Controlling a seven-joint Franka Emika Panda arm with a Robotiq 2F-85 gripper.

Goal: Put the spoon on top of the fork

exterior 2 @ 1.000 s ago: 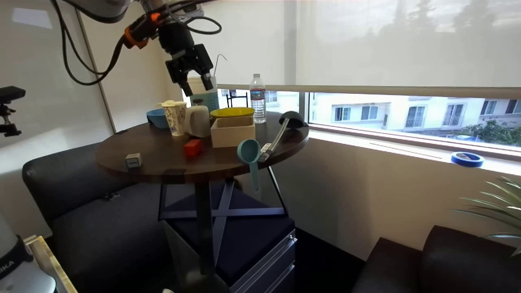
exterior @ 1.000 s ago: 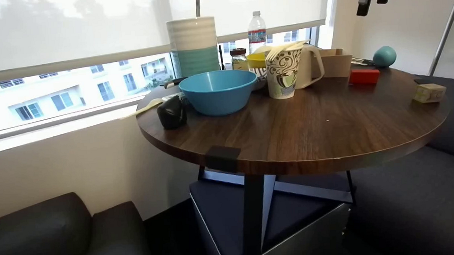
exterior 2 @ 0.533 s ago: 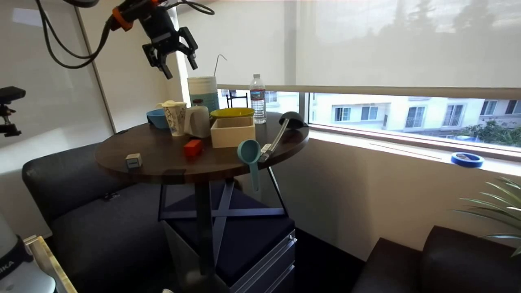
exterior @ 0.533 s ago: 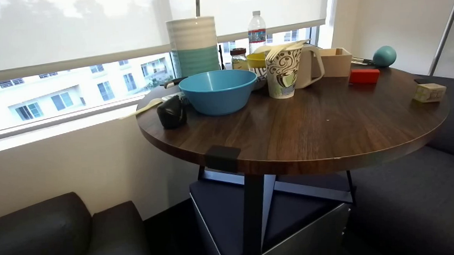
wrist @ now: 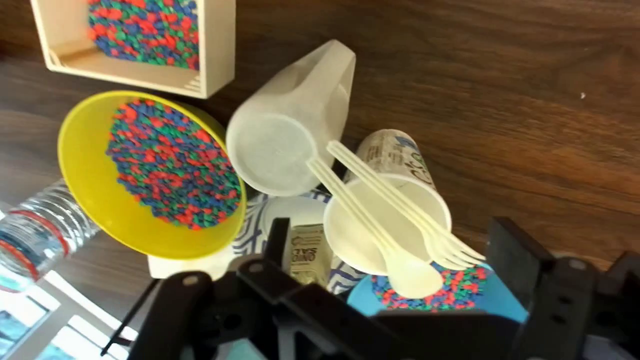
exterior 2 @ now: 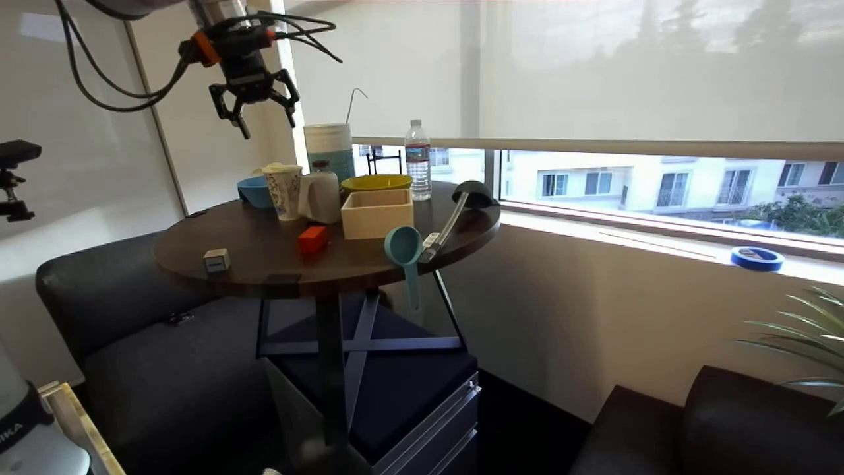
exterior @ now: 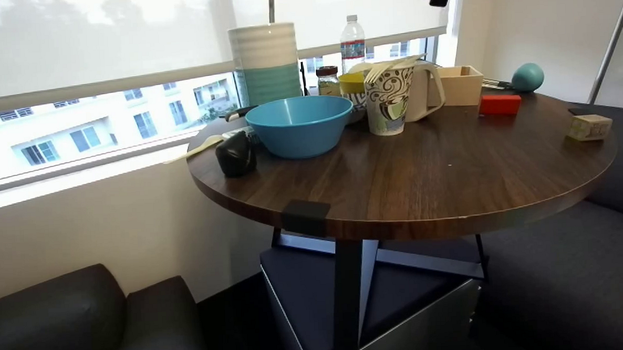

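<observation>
Spoon (wrist: 382, 240) and fork (wrist: 405, 206) are lying side by side across the mouth of the patterned paper cup (wrist: 387, 150) — the spoon is not yet resting on the fork, so the stacking itself is looking undone. A narrow gap is showing between the handles; whether the two heads are touching is hard to tell. Both heads are jutting past the cup's rim, and in the wrist view they are appearing over the coloured pellets (wrist: 457, 287) in the blue bowl (exterior: 299, 138). The pincer (exterior 2: 269, 130) is hanging well above the counter (exterior: 411, 181), its fingers standing wide apart and gripping nothing.

From its pose facing the pair, it is probably being readied for the spoon, so nearly the whole task is likely remaining: lowering to the spoon's handle, closing on it, lifting it clear, laying it along the fork and letting go. With the fork lying so near, only a small sideways shift is seeming necessary — though the fingers could be catching both handles at once, or a push could be tipping the cup.
</observation>
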